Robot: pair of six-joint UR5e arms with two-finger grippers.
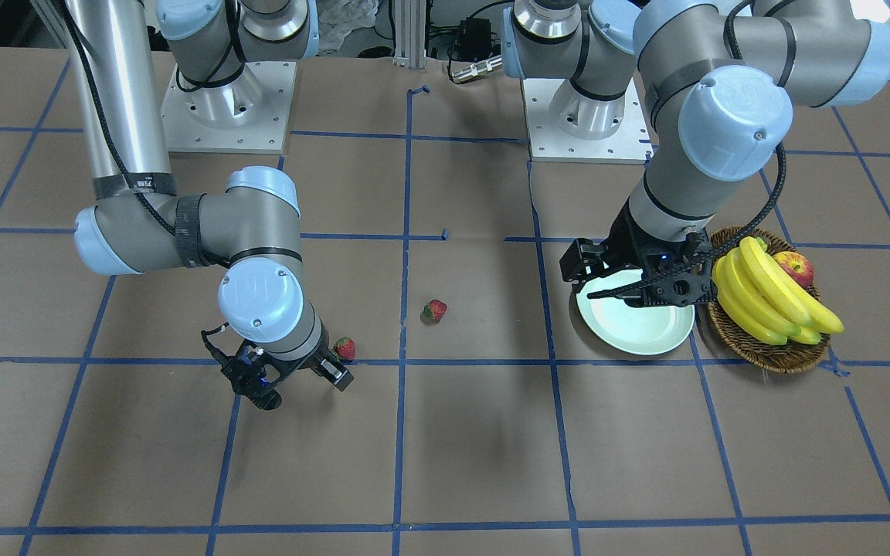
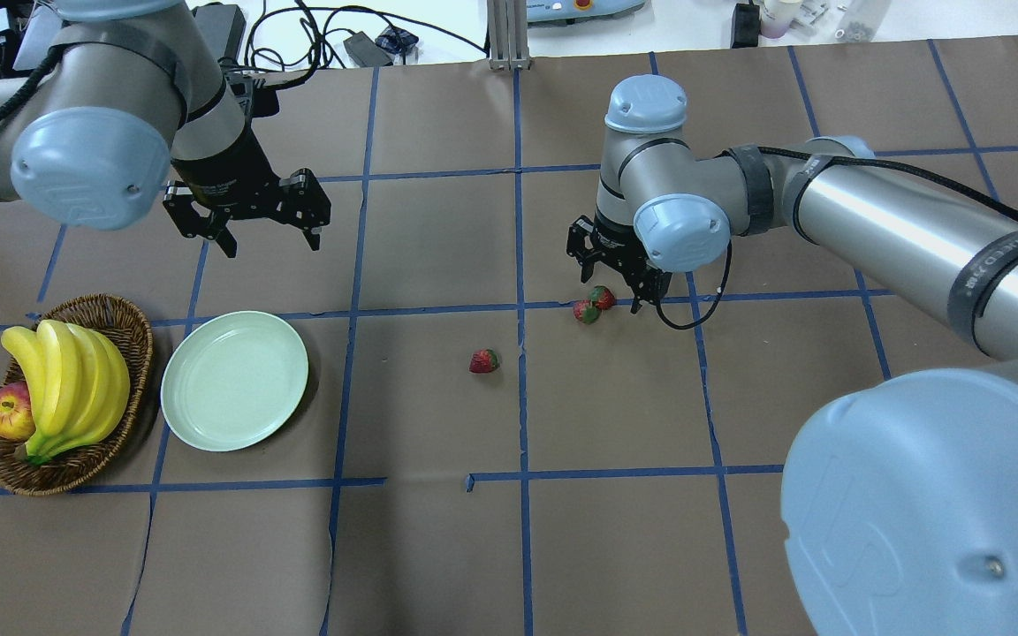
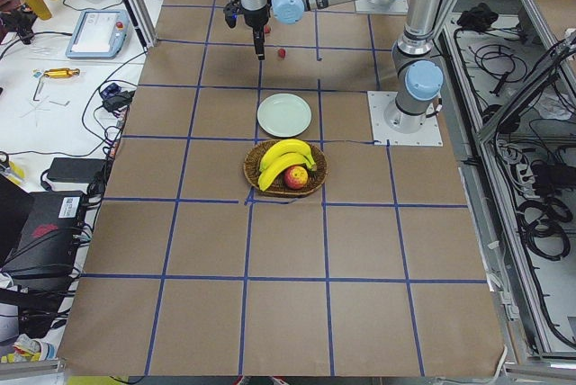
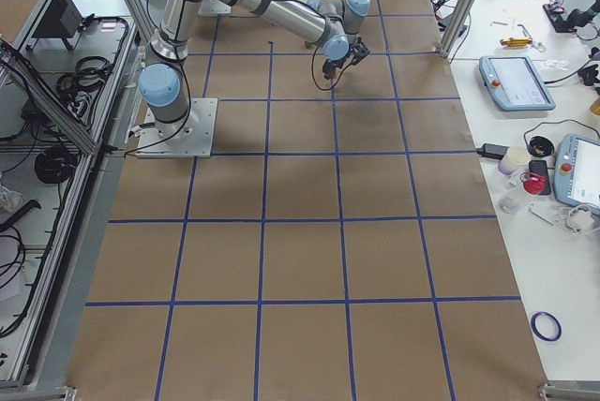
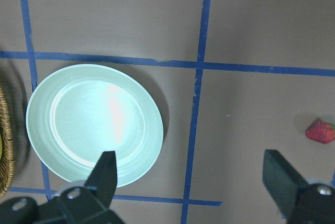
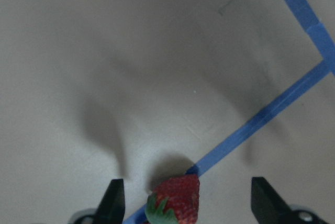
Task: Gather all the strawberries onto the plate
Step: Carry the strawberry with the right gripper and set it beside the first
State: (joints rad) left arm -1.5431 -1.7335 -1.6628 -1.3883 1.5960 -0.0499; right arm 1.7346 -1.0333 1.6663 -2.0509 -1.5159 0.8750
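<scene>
Three strawberries lie on the brown table: one (image 2: pixel 483 360) near the middle and two close together, one (image 2: pixel 586 311) just beside the other (image 2: pixel 601 297). My right gripper (image 2: pixel 612 281) is open and low over that pair; in its wrist view one strawberry (image 6: pixel 175 200) sits between the fingers (image 6: pixel 115 200). From the front I see two strawberries (image 1: pixel 345 348) (image 1: pixel 435 310); the third is hidden by the right gripper (image 1: pixel 298 386). The mint-green plate (image 2: pixel 235 380) is empty. My left gripper (image 2: pixel 272 246) is open and empty, high above the table beside the plate, on the strawberries' side.
A wicker basket (image 2: pixel 125 322) with bananas (image 2: pixel 67 380) and an apple (image 2: pixel 7 412) stands right beside the plate. Blue tape lines cross the brown table. The middle strawberry also shows at the right edge of the left wrist view (image 5: pixel 320 131).
</scene>
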